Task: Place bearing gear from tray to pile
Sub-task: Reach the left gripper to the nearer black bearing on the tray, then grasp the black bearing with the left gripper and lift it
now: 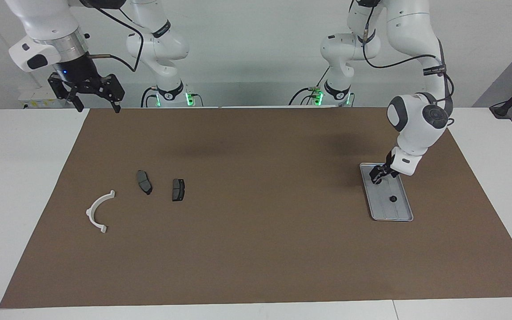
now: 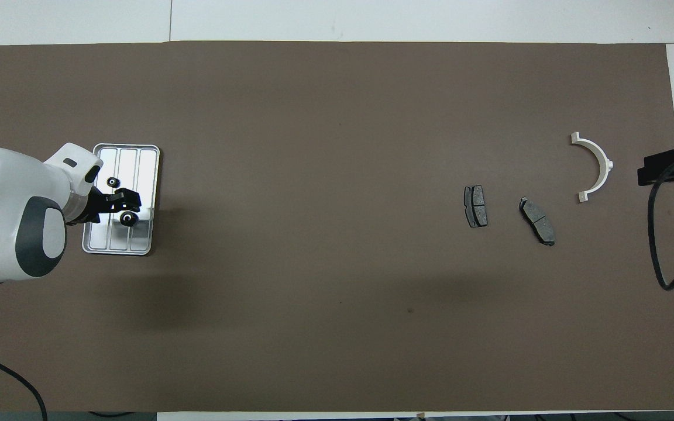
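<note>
Over the tray's [image 1: 398,216] robot-end edge, left end effector [image 1: 377,174], fingers apart.

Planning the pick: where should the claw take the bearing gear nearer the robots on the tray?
Judging by its pose, grip the bearing gear across its round toothed rim, from straight above: it lies flat on the tray, a low disc. The left claw is already over it.

1. The tray [image 1: 389,212] lay right of centre in the facing view, two gears [image 2: 113,182] in it.
2. The bracket [image 1: 98,211] and two pads [image 1: 144,182] lay left of centre, apart.
</note>
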Controlling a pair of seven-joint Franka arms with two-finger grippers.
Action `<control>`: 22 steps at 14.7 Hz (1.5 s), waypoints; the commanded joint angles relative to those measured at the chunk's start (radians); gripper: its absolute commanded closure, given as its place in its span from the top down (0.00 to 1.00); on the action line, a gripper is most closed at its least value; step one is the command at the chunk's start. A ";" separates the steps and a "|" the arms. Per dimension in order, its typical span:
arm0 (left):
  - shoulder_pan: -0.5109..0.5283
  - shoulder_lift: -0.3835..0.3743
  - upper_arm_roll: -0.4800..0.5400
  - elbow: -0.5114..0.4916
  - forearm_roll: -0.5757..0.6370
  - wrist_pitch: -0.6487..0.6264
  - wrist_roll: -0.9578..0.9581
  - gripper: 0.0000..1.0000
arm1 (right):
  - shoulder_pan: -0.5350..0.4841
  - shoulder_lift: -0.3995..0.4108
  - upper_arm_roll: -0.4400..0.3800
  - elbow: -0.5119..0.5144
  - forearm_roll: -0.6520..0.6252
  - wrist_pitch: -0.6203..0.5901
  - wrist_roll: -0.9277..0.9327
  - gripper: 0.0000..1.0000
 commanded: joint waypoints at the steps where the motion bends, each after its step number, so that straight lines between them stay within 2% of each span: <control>1: -0.022 0.006 0.011 -0.010 0.018 0.028 -0.019 0.86 | -0.018 -0.014 0.008 -0.025 0.017 0.023 -0.030 1.00; 3: -0.022 0.006 0.011 -0.010 0.019 0.028 -0.018 0.83 | -0.016 -0.014 0.008 -0.026 0.017 0.023 -0.030 1.00; 6: -0.021 0.006 0.014 -0.010 0.019 0.025 -0.013 0.71 | -0.016 -0.014 0.008 -0.025 0.016 0.023 -0.030 1.00; 7: -0.018 0.008 0.014 -0.010 0.019 0.025 -0.013 0.65 | -0.016 -0.014 0.008 -0.026 0.017 0.023 -0.030 1.00; 8: -0.018 0.008 0.014 -0.011 0.019 0.025 -0.013 0.63 | -0.016 -0.014 0.008 -0.026 0.017 0.023 -0.030 1.00; 22: -0.014 0.006 0.014 -0.034 0.019 0.028 -0.013 0.63 | -0.016 -0.009 0.008 -0.026 0.017 0.023 -0.036 1.00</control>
